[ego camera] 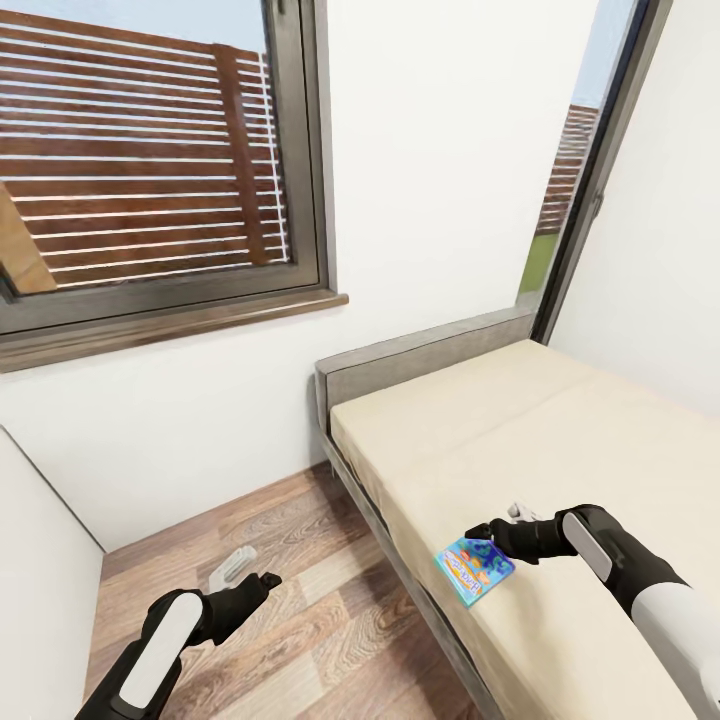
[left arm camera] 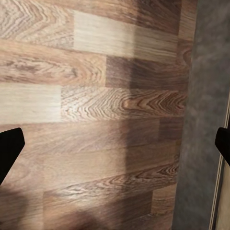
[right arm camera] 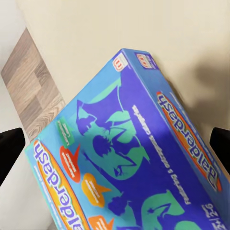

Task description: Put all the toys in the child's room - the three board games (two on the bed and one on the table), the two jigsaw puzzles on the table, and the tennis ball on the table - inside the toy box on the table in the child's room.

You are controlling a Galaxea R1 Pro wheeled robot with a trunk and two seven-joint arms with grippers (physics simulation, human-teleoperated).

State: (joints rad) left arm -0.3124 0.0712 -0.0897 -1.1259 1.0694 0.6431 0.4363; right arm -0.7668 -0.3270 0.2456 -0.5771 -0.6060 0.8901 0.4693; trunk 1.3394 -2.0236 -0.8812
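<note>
Right gripper (ego camera: pixel 487 530) open just above light-blue board game (ego camera: pixel 473 568), lying on near edge of bed (ego camera: pixel 520 420); looks like a light, stiff, slick cardboard box, best pinched across its thin edge; left gripper (ego camera: pixel 268 579) apart, empty, over floor (ego camera: pixel 300 560).

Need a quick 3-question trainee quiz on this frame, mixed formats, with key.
1. True or false: the right gripper holds the blue board game over the bed.
2. The left gripper hangs over: A) the bed, B) the wood floor, C) the window sill.
3. Fill in: in the right wrist view, the title printed on the game box reads ____.

Key:
1. False; the box lies on the mattress near its edge.
2. B; its jaws stand open with nothing between them.
3. Balderdash.
</note>
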